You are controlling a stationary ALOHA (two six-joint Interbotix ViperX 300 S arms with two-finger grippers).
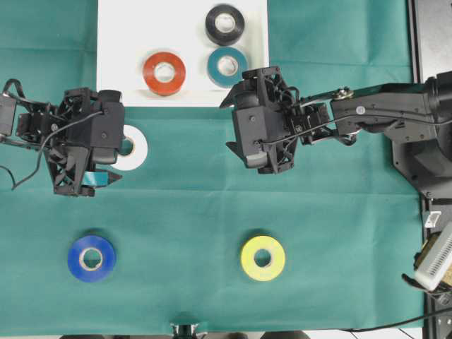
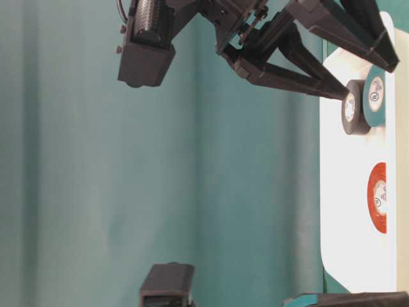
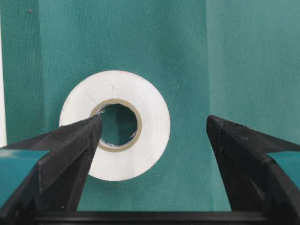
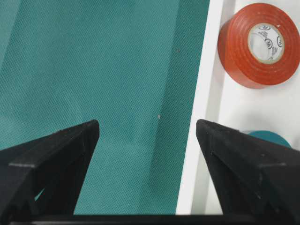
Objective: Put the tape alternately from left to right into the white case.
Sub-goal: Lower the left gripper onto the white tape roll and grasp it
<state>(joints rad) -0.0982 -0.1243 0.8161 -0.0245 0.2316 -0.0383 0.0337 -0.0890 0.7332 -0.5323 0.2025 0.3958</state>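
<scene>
The white case [image 1: 120,42] lies at the back and holds three rolls of tape: red-orange [image 1: 164,73], black [image 1: 224,24] and teal [image 1: 227,66]. A white roll [image 1: 140,150] lies flat on the green cloth just in front of the case. My left gripper [image 3: 152,124] hangs open over it, the left finger overlapping the roll's [image 3: 136,140] hole and the right finger well clear. My right gripper [image 4: 147,126] is open and empty over the case's front rim [image 4: 201,140], near the teal roll. Blue [image 1: 92,258] and yellow [image 1: 263,258] rolls lie near the front.
Green cloth [image 1: 339,233] covers the table. The right arm [image 1: 381,109] reaches in from the right edge, beside a black stand [image 1: 431,42]. In the table-level view the right fingers [image 2: 300,80] hover beside the black roll [image 2: 353,107].
</scene>
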